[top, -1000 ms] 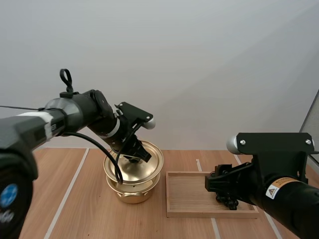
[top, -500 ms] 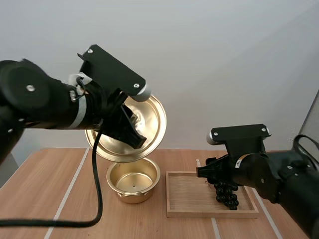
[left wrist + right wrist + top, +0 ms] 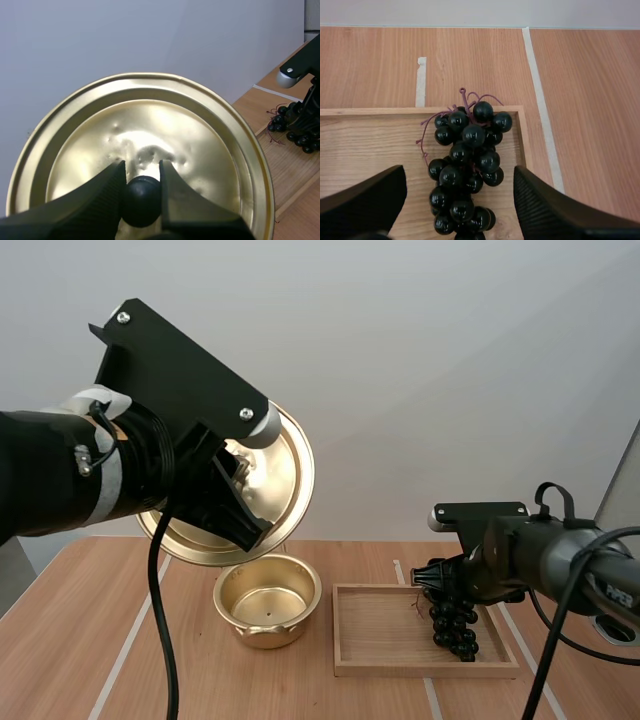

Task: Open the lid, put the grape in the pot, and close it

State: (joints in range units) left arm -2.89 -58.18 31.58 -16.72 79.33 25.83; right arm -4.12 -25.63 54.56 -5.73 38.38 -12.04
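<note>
- Several white lines (image 3: pixel 137 625) cross our wooden desk (image 3: pixel 80 640); a plain wall (image 3: pixel 420 390) stands behind.
- Grapes (image 3: pixel 470 150) lie lengthwise in the tray (image 3: pixel 365 135), stem pointing away from our right hand (image 3: pixel 457 197), whose fingers are spread wide beside them.
- Our left hand (image 3: pixel 141 172) pinches the knob (image 3: pixel 141 200), holding the lid (image 3: pixel 210 135) tilted above the open pot (image 3: pixel 268 600).

High view: lid (image 3: pixel 290 465) part-hidden behind left gripper (image 3: pixel 237 495). Right wrist view: grape bunch (image 3: pixel 467 165) cut off at its lower end by the view's edge.

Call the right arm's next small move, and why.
Probably lower the right end effector and close on the grapes: it stands open either side of the bunch in the tray, and the left end effector holds the lid clear of the open pot.
</note>
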